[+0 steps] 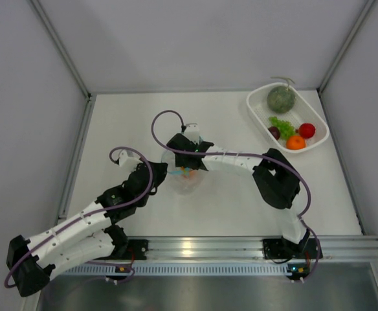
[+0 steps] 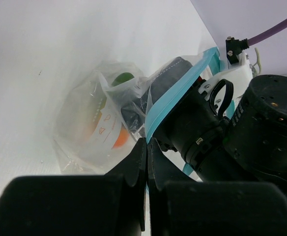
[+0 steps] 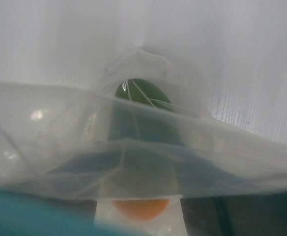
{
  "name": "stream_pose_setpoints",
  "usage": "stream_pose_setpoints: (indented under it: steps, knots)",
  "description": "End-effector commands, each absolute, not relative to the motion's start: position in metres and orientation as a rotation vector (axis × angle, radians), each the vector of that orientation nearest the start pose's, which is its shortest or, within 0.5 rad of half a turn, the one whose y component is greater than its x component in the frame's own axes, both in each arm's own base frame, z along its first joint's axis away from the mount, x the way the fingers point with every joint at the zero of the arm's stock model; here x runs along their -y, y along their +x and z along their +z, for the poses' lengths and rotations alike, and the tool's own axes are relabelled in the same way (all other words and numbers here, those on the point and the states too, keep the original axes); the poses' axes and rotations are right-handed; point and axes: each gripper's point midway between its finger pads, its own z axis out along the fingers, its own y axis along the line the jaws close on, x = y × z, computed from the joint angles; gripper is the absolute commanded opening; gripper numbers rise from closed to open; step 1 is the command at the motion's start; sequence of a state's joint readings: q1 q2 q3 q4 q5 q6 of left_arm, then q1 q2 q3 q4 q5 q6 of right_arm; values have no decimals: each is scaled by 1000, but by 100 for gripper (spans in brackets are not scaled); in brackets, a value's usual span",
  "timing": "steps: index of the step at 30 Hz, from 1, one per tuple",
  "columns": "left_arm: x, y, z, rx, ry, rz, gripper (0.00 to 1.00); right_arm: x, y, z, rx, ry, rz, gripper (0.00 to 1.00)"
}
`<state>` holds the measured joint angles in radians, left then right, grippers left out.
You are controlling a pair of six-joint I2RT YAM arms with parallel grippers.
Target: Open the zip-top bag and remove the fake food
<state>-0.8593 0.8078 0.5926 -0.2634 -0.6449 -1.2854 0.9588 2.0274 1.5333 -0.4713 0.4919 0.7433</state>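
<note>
Plastic bag (image 2: 92, 132) pinched at its strip (image 2: 175, 93) by left gripper (image 2: 147, 152); right gripper (image 1: 188, 170) inside its mouth, spread unclear; should straddle food (image 3: 142, 209) squarely.

Just ahead of left gripper (image 2: 147, 147), edge caught between its fingers: zip-top bag (image 1: 186, 178). Entering from opposite side, seemingly inside its mouth: right gripper (image 1: 188, 161). Beyond it, inside bag: fake food (image 3: 139, 92). Well behind right gripper: basket (image 1: 259, 111) holding melon (image 1: 281, 98).

White basket (image 1: 261, 115) far right, white table (image 1: 124, 123)
</note>
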Motion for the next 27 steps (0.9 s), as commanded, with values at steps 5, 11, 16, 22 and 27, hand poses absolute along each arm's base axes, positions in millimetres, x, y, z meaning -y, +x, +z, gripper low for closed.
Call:
stream_pose_setpoints:
  steps: [5, 11, 16, 22, 27]
  knots:
    - [176, 251, 201, -1817, -807, -766, 0, -353, 334, 28, -2471, -103, 35, 62]
    - [173, 249, 204, -1800, -804, -773, 0, -351, 335, 23, -2476, -111, 30, 62]
    - [174, 249, 205, -1802, -801, -775, 0, -347, 333, 19, -2477, -124, 20, 63]
    - [175, 251, 208, -1801, -795, -769, 0, -345, 330, 7, -2502, -155, -6, 65]
    - [172, 252, 215, -1782, -783, -756, 0, -346, 330, 9, -2502, -163, 3, 61]
